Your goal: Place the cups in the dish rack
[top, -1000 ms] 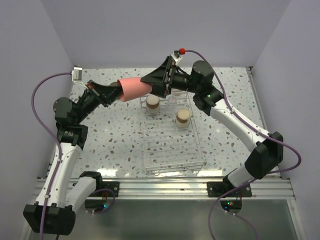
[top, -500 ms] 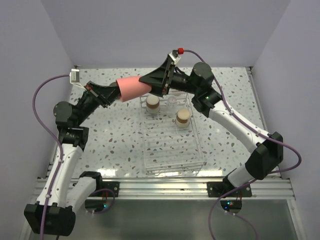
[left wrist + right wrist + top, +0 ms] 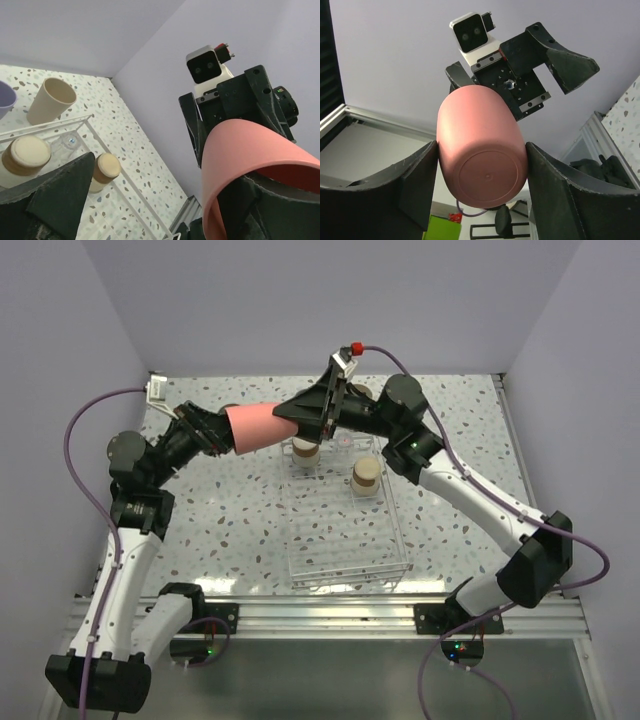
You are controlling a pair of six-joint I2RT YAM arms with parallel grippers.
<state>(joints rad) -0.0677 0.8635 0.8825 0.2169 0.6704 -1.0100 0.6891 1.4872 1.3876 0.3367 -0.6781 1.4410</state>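
Dish rack (image 3: 341,531) holds two brown-grey cups (image 3: 367,477); right hand (image 3: 481,151) pinches the coral cup (image 3: 255,426); left hand (image 3: 217,430) spread.

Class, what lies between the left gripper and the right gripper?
The coral-red cup, sideways in mid-air, spans the gap between the left gripper and the right gripper; the top view shows it.

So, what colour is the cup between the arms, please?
The cup is coral pink; right wrist view.
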